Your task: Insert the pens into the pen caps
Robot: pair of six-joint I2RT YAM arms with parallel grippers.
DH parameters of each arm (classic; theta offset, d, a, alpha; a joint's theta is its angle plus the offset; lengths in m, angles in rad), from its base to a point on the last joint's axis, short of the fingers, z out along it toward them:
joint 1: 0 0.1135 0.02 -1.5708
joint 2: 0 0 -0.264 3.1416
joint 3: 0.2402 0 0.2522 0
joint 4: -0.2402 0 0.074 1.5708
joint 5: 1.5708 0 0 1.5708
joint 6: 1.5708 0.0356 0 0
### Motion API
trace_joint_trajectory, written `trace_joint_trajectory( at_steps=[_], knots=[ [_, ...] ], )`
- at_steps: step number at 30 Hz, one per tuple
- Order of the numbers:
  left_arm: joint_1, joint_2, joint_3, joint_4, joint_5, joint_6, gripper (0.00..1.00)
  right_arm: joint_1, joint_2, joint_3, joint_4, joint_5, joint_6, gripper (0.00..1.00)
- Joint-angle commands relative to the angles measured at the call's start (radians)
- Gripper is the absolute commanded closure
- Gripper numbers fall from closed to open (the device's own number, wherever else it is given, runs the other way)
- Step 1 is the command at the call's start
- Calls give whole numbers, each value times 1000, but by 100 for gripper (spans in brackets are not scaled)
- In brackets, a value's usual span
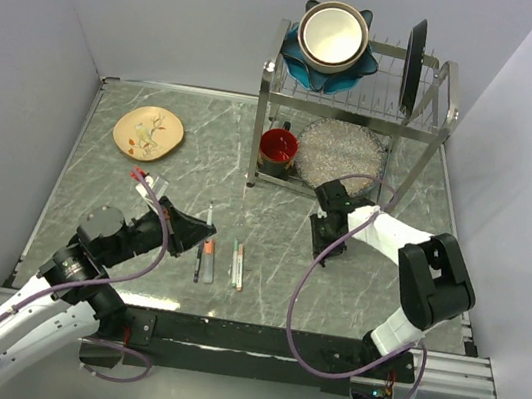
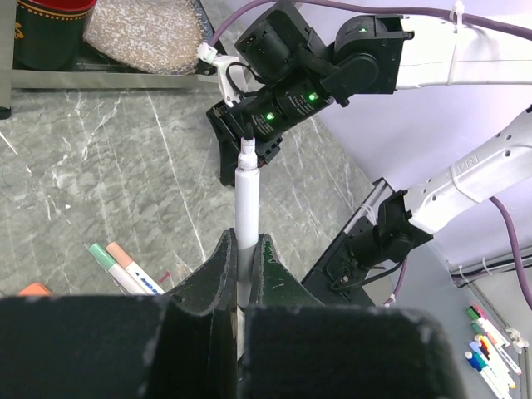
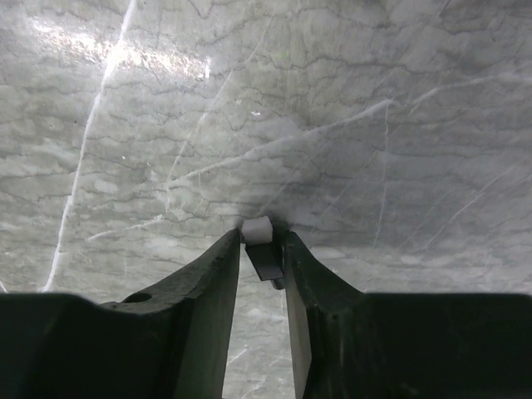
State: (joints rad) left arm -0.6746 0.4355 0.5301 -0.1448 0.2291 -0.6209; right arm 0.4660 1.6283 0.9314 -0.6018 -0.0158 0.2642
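My left gripper (image 2: 243, 241) is shut on a white pen (image 2: 247, 212). The pen's dark tip points up toward the right gripper (image 1: 322, 247). In the top view the left gripper (image 1: 193, 226) holds this pen (image 1: 211, 215) well above the table's middle left. My right gripper (image 3: 262, 241) points down close over the table and is closing on a small black pen cap (image 3: 268, 259) with a white end. Several capped pens lie on the table: a dark one with an orange cap (image 1: 207, 253) and white ones with green and salmon caps (image 1: 237, 264), which also show in the left wrist view (image 2: 116, 266).
A metal dish rack (image 1: 356, 108) stands at the back, with a bowl (image 1: 332, 34) on a blue holder, a dark plate (image 1: 415, 53), a red mug (image 1: 278, 149) and a textured glass plate (image 1: 342, 151) under it. A tan plate (image 1: 148, 131) lies at the back left.
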Motion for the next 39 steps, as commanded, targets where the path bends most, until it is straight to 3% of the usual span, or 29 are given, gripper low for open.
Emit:
trace_joint_trajectory(
  at_steps=[1,6,8,9,14,17,21,25,30,39],
  knots=[
    [1,-9,47,19,-11,18,99,-7,28,40,-55,14,6,68],
    [1,-9,44,28,-5,15,99,-4,4,38,-58,14,6,80],
    [1,-11,39,36,-1,10,99,-4,-25,41,-66,45,1,97],
    [1,-11,34,39,3,9,99,-3,-41,41,-61,51,1,100],
    [1,35,-10,131,62,-39,99,40,-232,64,14,-34,42,100],
    [1,100,-31,197,137,-77,99,95,-396,32,158,-123,113,100],
    [0,172,-90,388,212,-172,99,123,-574,-72,495,-323,269,100],
    [-5,232,-139,545,260,-252,99,175,-685,-143,716,-371,386,100],
    [-14,266,-182,669,280,-322,99,226,-687,-181,931,-388,501,100],
    [-36,267,-176,659,263,-304,99,296,-582,-123,985,-388,532,100]
  ],
)
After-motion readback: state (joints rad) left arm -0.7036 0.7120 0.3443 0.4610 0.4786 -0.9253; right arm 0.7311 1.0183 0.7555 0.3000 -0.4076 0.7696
